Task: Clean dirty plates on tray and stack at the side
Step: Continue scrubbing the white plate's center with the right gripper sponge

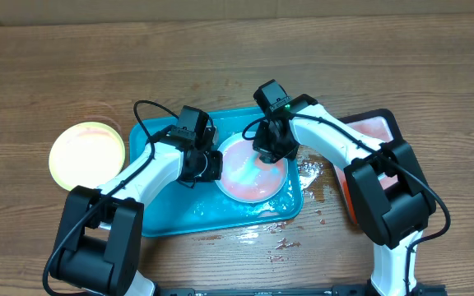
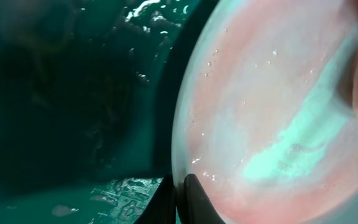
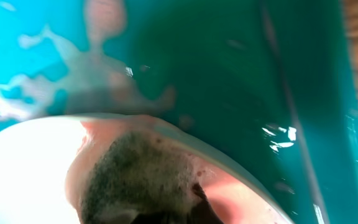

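Wiping: the left gripper (image 1: 206, 164), clamped on the rim of the plate (image 1: 241, 177), steadies it on the tray (image 1: 171, 222), while the right gripper (image 1: 268, 153), clamped on a sponge (image 3: 135, 174), should scrub the pink film with flat pressure.

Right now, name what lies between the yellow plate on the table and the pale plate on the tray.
Overhead view: the tray rim and wet floor, crossed by the left arm, whose left pincer grips the pale plate.

Both arms crowd the tray (image 1: 220, 212): the left gripper (image 1: 206, 164) blocks the left rim of the pale plate (image 1: 249, 177), and the right gripper (image 1: 271, 153) blocks its far edge. The far table (image 1: 237, 74) lies open. A yellow plate (image 1: 87, 153) occupies the left and a black tray (image 1: 383, 113) the right.
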Motion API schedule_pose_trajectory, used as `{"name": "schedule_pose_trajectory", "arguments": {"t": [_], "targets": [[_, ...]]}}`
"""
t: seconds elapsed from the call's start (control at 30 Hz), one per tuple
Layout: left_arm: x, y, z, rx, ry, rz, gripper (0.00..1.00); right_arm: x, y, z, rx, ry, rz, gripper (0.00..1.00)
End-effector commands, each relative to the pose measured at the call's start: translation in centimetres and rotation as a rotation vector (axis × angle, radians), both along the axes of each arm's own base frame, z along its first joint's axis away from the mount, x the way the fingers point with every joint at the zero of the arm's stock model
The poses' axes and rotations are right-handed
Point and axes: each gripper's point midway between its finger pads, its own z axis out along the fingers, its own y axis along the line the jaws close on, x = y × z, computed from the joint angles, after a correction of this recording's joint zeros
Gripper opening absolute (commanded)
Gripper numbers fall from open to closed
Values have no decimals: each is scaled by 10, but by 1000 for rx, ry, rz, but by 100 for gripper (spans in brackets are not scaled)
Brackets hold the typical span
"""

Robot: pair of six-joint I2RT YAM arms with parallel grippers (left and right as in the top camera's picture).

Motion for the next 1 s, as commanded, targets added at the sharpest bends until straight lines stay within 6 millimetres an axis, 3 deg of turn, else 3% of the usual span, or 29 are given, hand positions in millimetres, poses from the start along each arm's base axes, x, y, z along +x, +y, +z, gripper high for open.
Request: {"name": "schedule_pose_trajectory", "arguments": {"t": [0.0,0.2,0.5,0.73,0.97], "targets": [[-2,9,-5,44,7,0,4,-30,19,-50,111,160,28,4],[-3,9,-5,42,6,-19,4,-40,71,-48,361,150,239,4],[-3,9,-5,43,6,-18,4,-63,93,-38,447,170,377,4],[-3,9,-5,44,6,-18,4,-94,63,-42,343,343,324,4],[-3,9,-6,43,6,-18,4,-89,5,-55,128,395,227,4]]}}
